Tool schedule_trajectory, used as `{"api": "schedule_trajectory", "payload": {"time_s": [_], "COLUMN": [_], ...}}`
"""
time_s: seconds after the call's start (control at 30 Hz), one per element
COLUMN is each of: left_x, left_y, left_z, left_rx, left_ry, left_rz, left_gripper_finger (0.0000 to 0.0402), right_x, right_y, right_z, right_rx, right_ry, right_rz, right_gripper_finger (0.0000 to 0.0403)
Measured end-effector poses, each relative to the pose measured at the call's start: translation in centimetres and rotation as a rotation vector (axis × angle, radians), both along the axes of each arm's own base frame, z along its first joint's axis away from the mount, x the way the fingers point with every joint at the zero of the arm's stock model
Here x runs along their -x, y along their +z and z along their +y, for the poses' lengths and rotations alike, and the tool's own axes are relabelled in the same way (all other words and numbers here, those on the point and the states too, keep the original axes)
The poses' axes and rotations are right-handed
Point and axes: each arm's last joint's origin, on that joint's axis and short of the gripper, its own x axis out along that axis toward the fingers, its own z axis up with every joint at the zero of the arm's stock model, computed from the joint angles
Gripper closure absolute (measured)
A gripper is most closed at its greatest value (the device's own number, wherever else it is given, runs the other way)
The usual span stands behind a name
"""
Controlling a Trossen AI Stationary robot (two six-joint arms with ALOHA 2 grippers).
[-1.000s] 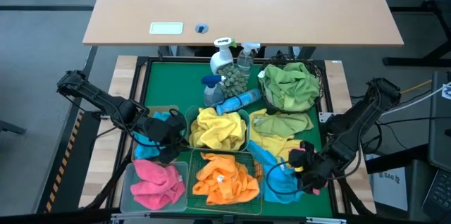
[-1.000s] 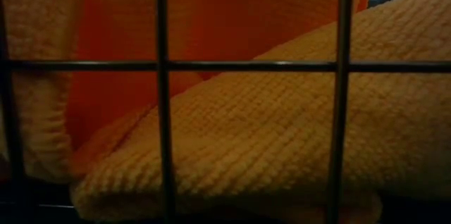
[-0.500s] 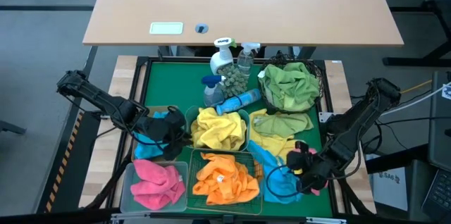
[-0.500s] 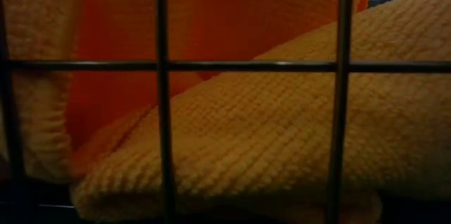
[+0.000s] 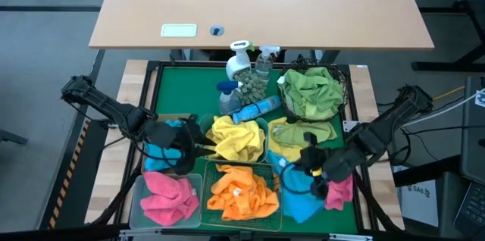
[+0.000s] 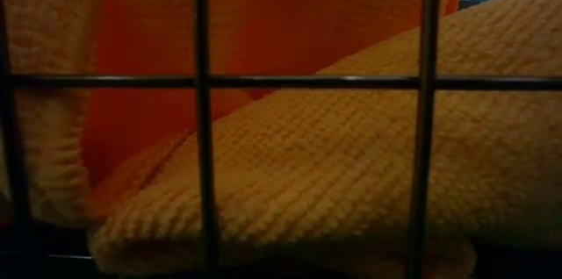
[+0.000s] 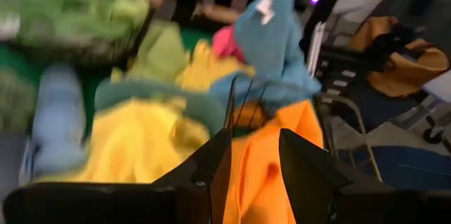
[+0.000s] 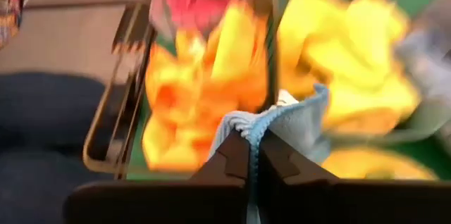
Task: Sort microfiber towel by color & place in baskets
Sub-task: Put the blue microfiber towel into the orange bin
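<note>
Presently, the right claw [image 8: 254,159] is clamped on a fold of the blue towel [image 5: 297,188] near the bench's front right corner. Risk: a thin pinch may slip, or the cloth may snag the orange towel's green wire basket [image 5: 274,184] alongside. The left claw [image 5: 198,148], fingers apart, holds nothing over the yellow towel [image 5: 236,136].

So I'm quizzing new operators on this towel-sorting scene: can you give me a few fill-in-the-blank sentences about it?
1. The right gripper is shut on a ____ towel.
2. The wire basket at the table's front holds ____ towels.
3. The clear bin holds a ____ towel.
4. The left gripper has its fingers ____.

Missing words: blue; orange; pink; open
</note>
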Motion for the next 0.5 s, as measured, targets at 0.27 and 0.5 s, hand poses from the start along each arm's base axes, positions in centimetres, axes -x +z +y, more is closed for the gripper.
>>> {"api": "schedule_trajectory", "payload": {"time_s": [0.27,0.5], "left_x": [-0.6,-1.8], "left_y": [1.6,1.4], "left_z": [-0.2,1.1], "left_rx": [-0.1,-0.109], "left_ry": [-0.063,-0.001], "left_rz": [-0.177,-0.182], "left_gripper_finger": [0.0284,0.0224], "right_x": [-1.2,-2.2], "right_y": [5.9,8.6], "right_z": [-2.8,-4.3], "right_rx": [0.082,0.112], "right_ry": [-0.02,0.012], "right_rz": [-0.198,-0.347], "right_gripper_finger": [0.0399,0.04]}}
